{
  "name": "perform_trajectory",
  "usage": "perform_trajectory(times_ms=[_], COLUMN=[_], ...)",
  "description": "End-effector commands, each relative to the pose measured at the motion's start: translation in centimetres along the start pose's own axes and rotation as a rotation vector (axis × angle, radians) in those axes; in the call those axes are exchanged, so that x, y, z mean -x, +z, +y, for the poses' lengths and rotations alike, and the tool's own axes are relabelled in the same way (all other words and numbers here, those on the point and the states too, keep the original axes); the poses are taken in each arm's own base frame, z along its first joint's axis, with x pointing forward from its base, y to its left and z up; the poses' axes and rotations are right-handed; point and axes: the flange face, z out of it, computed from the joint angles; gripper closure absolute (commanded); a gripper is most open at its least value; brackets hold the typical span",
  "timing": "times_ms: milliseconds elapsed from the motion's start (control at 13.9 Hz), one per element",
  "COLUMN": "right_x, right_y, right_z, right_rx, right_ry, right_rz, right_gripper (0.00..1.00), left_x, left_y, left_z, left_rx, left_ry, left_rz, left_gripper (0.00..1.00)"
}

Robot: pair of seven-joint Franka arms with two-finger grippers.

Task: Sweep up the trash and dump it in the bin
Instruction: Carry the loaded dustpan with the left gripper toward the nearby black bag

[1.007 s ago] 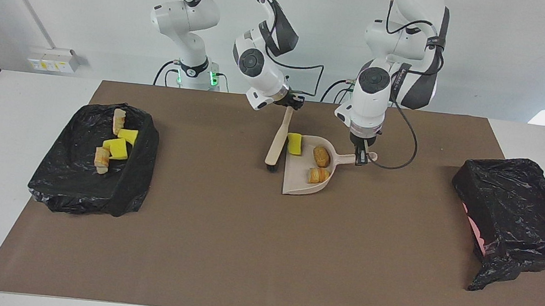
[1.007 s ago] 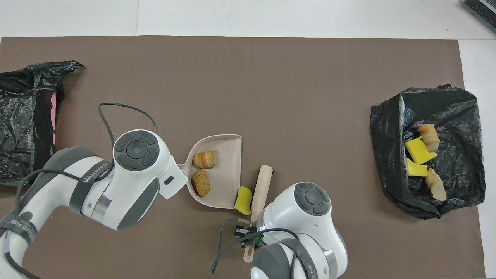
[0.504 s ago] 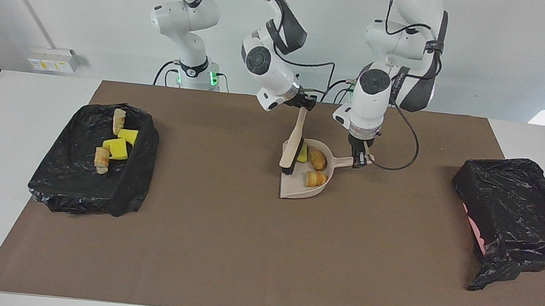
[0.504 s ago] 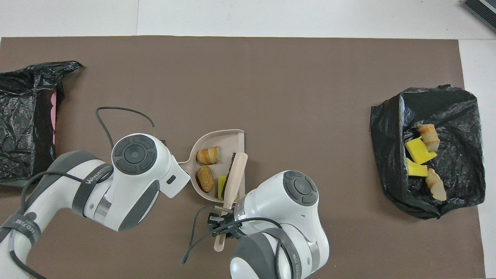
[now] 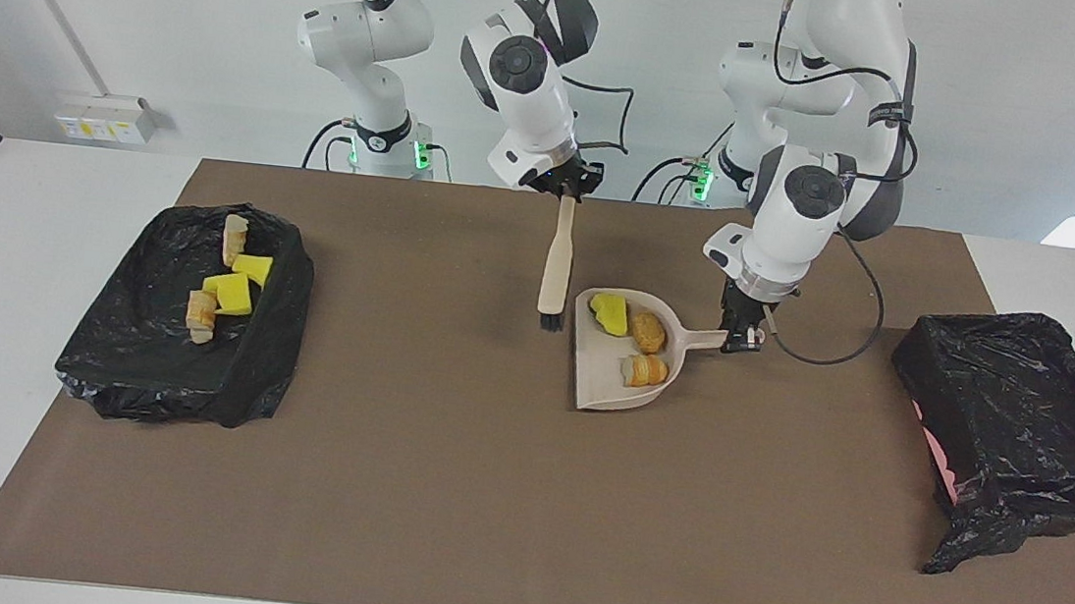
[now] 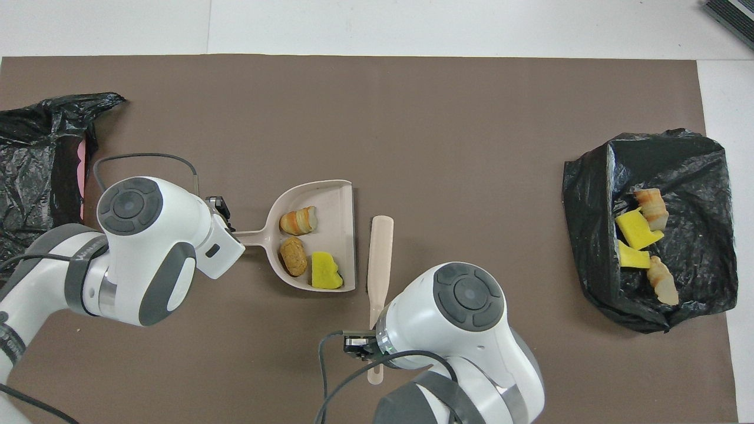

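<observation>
While the dustpan (image 5: 625, 362) holding trash (image 5: 644, 333) is gripped by the left gripper (image 5: 744, 340), the brush (image 5: 556, 270) is clasped by the right gripper (image 5: 567, 189).

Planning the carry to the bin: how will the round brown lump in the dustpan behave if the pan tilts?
The brown lump looks rounded, so it would probably roll toward the dustpan's open lip. It lies loose beside the yellow sponge piece, likely light and easily shifted.

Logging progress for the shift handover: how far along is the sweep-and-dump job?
Done: four pieces lie in the bin at the right arm's end, and three more sit in the dustpan. In hand: the left gripper holds the dustpan's handle; the right gripper holds the brush beside it. Left: dumping the dustpan's load.
</observation>
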Motion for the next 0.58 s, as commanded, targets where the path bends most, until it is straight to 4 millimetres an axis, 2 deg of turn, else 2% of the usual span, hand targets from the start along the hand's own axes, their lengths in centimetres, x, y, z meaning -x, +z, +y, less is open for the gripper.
perform_trajectory(times_ms=[0, 72, 144, 216, 360, 504], right_x=[2.0, 2.5, 2.7, 2.5, 2.6, 4.0], right_y=[1.1, 1.8, 3.3, 4.3, 5.9, 6.4], right_z=[1.1, 0.6, 0.1, 0.2, 0.8, -0.2], right_rx=[0.054, 0.062, 0.079, 0.091, 0.108, 0.093], right_ry=[-0.052, -0.068, -0.071, -0.066, -0.054, -0.034], right_rz=[0.02, 0.011, -0.014, -0.031, -0.061, -0.088], right_gripper=[1.0, 1.0, 1.0, 1.0, 1.0, 1.0], left_x=[3.6, 4.4, 6.0, 6.7, 8.6, 11.4], left_y=[-0.8, -1.0, -1.3, -1.9, -4.0, -6.7], left_z=[-3.2, -3.7, -4.6, -5.4, -7.2, -8.2], left_rx=[-0.016, -0.004, 0.013, 0.027, 0.035, 0.037], left_ry=[0.013, 0.007, -0.013, 0.003, 0.028, 0.016], left_rz=[0.043, 0.064, 0.089, 0.107, 0.125, 0.13], left_gripper=[1.0, 1.0, 1.0, 1.0, 1.0, 1.0])
